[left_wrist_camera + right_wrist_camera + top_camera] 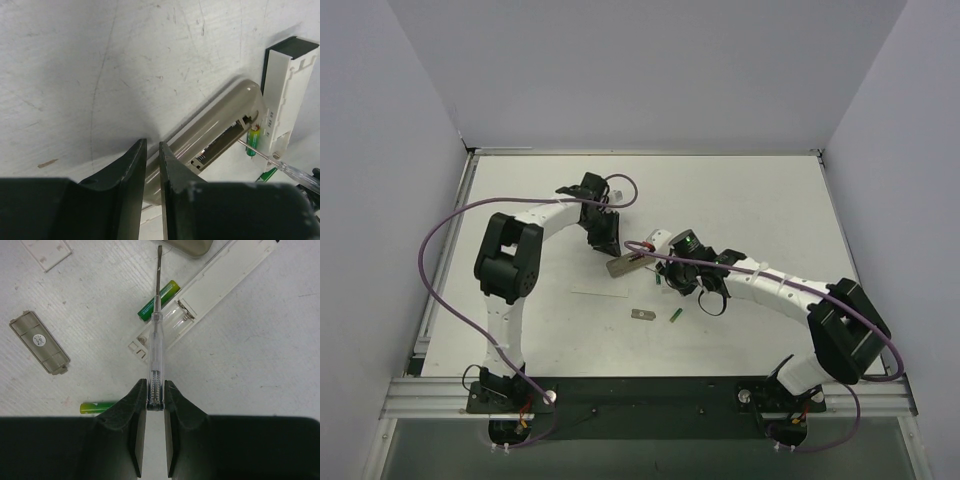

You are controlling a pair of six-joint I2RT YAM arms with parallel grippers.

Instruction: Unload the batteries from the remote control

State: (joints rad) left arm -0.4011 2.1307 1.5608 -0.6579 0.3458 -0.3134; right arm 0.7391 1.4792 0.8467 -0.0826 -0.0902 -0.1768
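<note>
**Remote control (220, 117) slanted at the left tool (153, 145), batteries (169, 290) out on the surface (260, 365)**

In the left wrist view the remote control's long axis runs from the bottom centre of the frame up to the right, and its rounded end points to the upper right. It is a slim tan-grey bar with a dark recessed slot along its lower right side. Its near end passes behind the left tool's fingers, which stand almost together with a thin gap. Whether they clamp it I cannot tell. In the top view it sits near the middle of the surface, between the two tools.

The right tool (155, 385) is clamped on a clear-handled screwdriver (156, 340). Its blade points to the top of the right wrist frame, with the tip just beside the remote's rounded end. One green battery lies slanted from lower left to upper right behind the shaft, just beside a white bar (225, 277). The other battery (99, 406) lies level at the lower left, close beside the right tool's fingers. A grey plate (39, 342) lies at the left.
</note>
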